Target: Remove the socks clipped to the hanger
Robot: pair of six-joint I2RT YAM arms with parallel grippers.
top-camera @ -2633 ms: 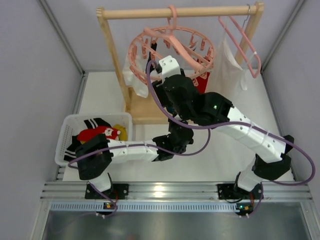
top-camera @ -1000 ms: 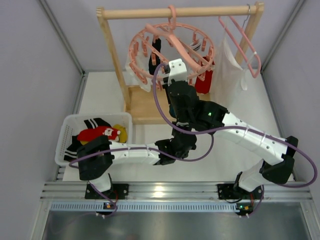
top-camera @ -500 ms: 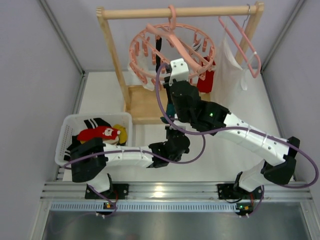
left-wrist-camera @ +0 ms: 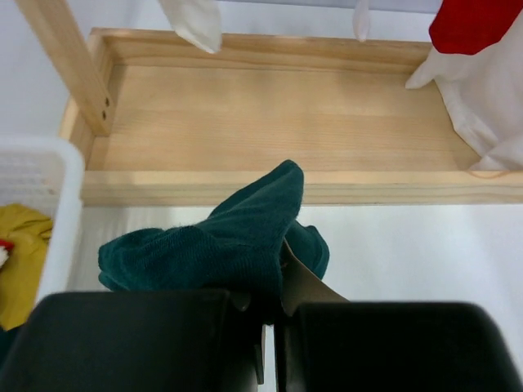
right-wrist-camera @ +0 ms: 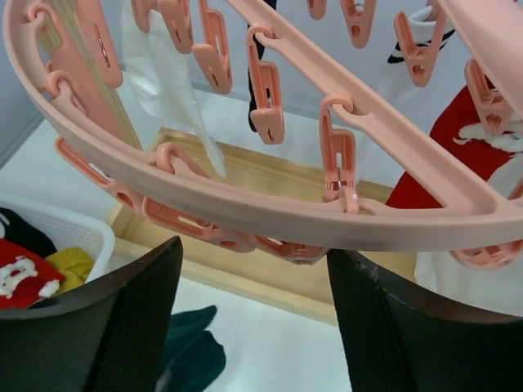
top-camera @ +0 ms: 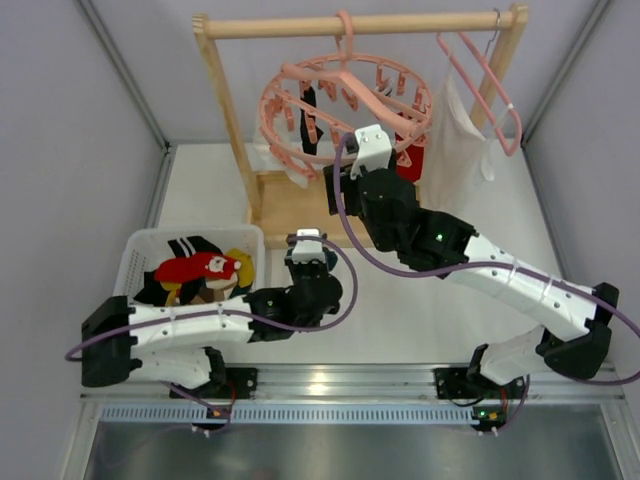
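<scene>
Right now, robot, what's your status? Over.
Left jaws shut on teal sock. Right jaws open by hanger. Red sock, black sock still clipped. White cloth hangs beside red sock.

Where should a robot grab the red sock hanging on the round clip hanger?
Probably its loose lower end, reached from below on the near side. The red sock hangs straight down from a clip on the round clip hanger, so its top is crowded by plastic while the bottom dangles free for a downward pull.
</scene>
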